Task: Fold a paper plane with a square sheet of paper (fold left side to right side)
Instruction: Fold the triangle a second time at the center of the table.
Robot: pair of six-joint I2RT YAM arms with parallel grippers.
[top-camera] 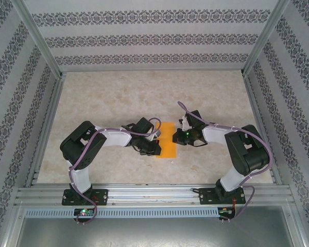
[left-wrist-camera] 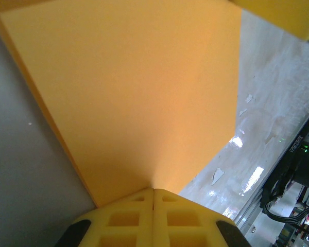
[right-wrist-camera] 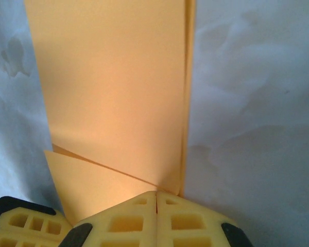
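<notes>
The square sheet of paper (top-camera: 166, 140) lies on the table as a narrow, folded orange rectangle between the two arms. My left gripper (top-camera: 153, 147) is at its left edge and my right gripper (top-camera: 181, 135) at its right edge. In the left wrist view the yellow fingers (left-wrist-camera: 129, 218) are shut, tips touching the orange paper (left-wrist-camera: 139, 98). In the right wrist view the right gripper (right-wrist-camera: 157, 193) is shut too, with its tips on the paper (right-wrist-camera: 113, 92) beside the folded right edge. A triangular flap (right-wrist-camera: 87, 188) lies at the lower left. I cannot tell whether either gripper pinches a layer.
The pale marbled tabletop (top-camera: 118, 98) surrounds the paper, with patterned walls on three sides. A metal rail (top-camera: 154, 194) runs along the near edge by the arm bases. The left gripper's yellow finger (right-wrist-camera: 20, 224) shows at the lower left of the right wrist view.
</notes>
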